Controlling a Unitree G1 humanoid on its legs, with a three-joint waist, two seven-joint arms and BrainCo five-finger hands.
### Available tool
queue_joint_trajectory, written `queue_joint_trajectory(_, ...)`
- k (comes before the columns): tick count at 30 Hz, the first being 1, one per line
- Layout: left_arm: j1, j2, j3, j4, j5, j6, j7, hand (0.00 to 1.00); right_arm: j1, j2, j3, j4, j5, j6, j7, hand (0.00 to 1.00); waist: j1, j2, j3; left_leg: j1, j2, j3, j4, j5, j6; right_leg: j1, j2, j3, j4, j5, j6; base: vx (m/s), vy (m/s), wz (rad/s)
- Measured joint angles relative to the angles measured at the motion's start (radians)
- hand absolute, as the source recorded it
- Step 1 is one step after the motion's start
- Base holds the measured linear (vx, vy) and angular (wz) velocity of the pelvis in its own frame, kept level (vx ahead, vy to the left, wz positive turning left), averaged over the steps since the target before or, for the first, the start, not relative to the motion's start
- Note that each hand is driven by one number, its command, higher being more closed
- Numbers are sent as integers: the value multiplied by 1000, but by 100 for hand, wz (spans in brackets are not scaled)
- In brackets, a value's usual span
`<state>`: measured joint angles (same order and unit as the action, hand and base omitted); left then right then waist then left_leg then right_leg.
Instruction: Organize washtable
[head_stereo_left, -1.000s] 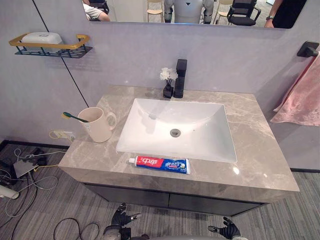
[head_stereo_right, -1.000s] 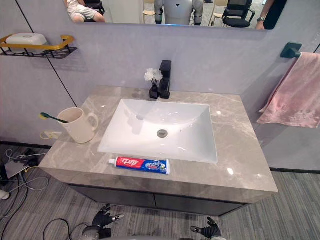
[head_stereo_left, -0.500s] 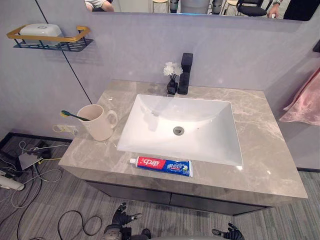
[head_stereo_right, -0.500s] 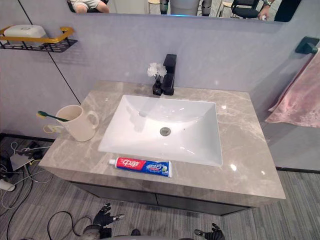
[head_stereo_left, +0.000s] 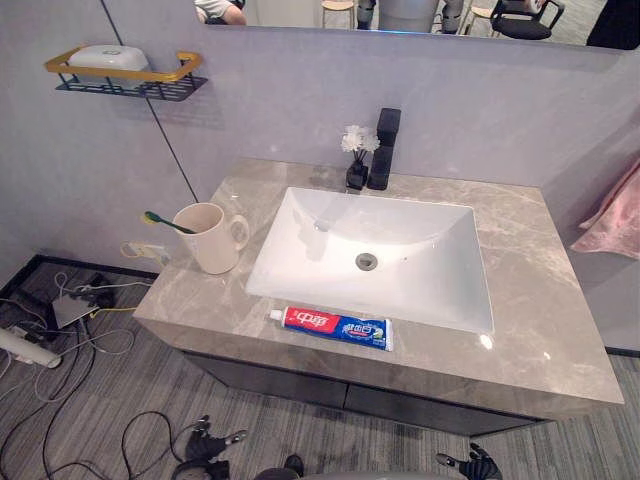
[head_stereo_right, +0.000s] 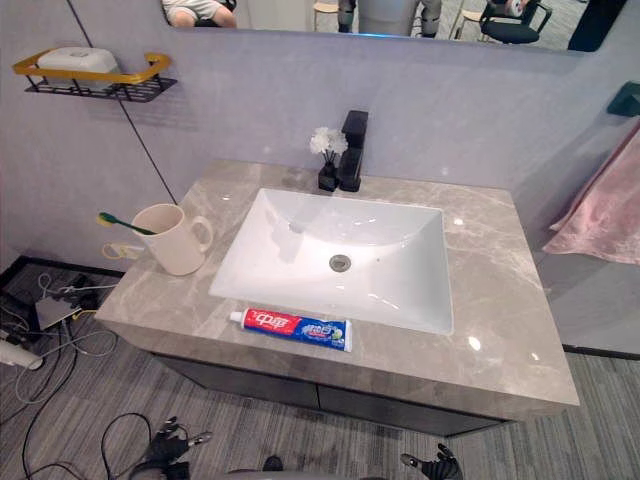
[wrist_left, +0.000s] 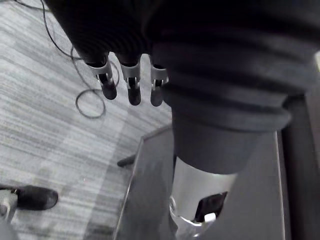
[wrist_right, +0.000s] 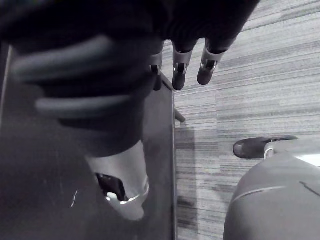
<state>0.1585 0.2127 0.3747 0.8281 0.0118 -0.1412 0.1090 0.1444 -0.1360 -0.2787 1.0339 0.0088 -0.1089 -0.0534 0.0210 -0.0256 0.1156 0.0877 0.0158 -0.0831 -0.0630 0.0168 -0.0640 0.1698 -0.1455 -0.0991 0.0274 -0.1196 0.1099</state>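
Note:
A red, white and blue toothpaste tube (head_stereo_left: 331, 327) lies flat on the grey marble counter (head_stereo_left: 540, 300), along its front edge, just in front of the white sink (head_stereo_left: 300, 250). At the counter's left end a beige mug (head_stereo_left: 212, 238) stands upright, and a green-headed toothbrush (head_stereo_left: 165, 221) leans out of it. Both hands hang low, below the counter's front. My left hand (head_stereo_left: 208, 447) is down at the left and my right hand (head_stereo_left: 472, 463) at the right. Each has straight fingers (wrist_left: 131, 82) (wrist_right: 182, 65) and holds nothing.
A black faucet (head_stereo_left: 383, 148) and a small black vase of white flowers (head_stereo_left: 356, 160) stand behind the sink. A gold-railed wall shelf (head_stereo_left: 120, 72) with a white soap box hangs at the upper left. A pink towel (head_stereo_left: 615, 210) hangs at the right. Cables lie on the floor at the left.
The whole picture has shifted, so the camera has moved. The things on the counter lie as before. Both hands still hang low, straight-fingered.

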Motion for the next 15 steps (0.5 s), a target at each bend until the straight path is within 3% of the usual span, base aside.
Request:
queue_joint_trajectory(6, 29, 38, 112, -392, 24, 2, 36, 0, 21, -4, 0, -26, -1, -2, 13, 0, 50, 4, -4, -1, -2, -12, -7, 4, 3, 8, 0, -12, -13, 1, -2, 1, -17, 5)
queue_joint_trajectory(15, 47, 0, 162, -1018, 214, 2, 132, 0, 45, 13, 2, -54, -2, 0, 34, 0, 74, 11, -8, -4, 0, -45, 2, 2, 1, 34, 0, -42, -28, 2, -3, 15, -31, 9)
